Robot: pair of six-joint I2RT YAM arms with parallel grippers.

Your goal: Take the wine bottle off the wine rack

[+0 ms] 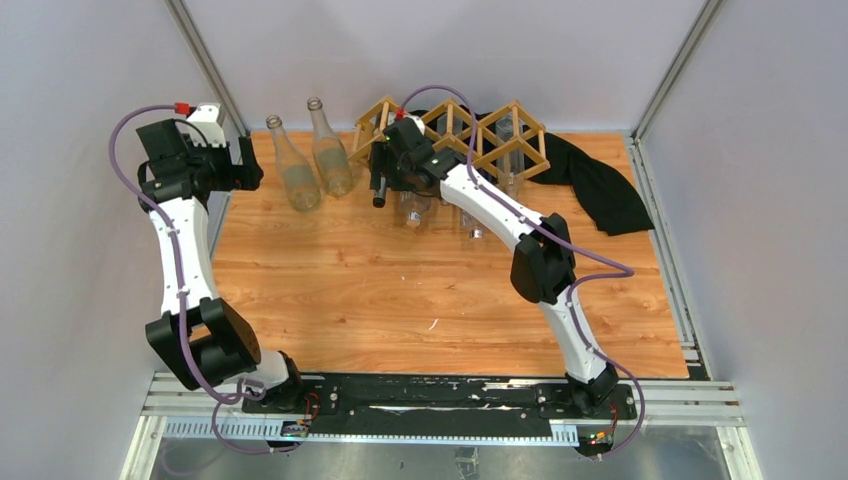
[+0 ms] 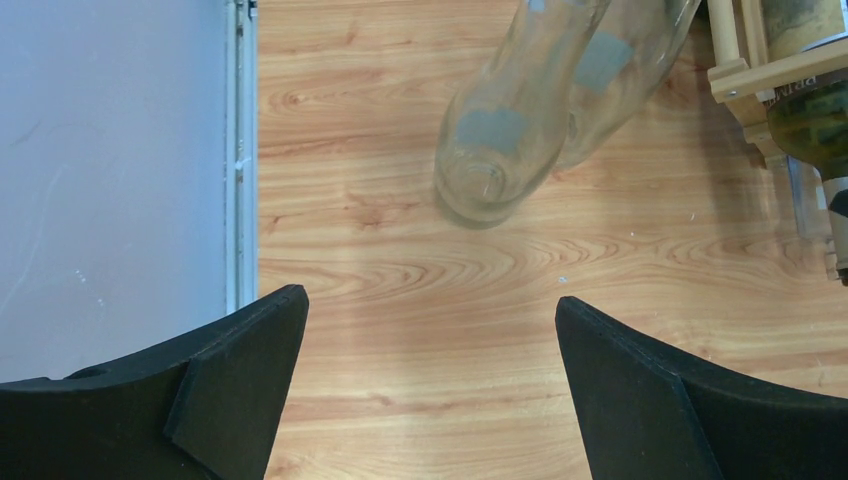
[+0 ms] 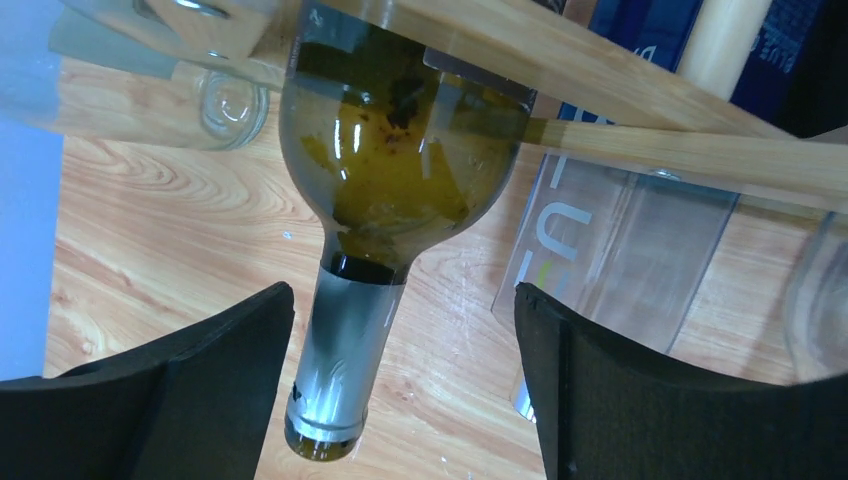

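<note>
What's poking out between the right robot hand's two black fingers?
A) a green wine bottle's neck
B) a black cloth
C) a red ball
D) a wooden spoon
A: the right wrist view shows the neck of the green wine bottle reaching out of the wine rack, between the right gripper's open fingers.

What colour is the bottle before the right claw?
Olive-green wine bottle; best seen in the right wrist view.
</note>
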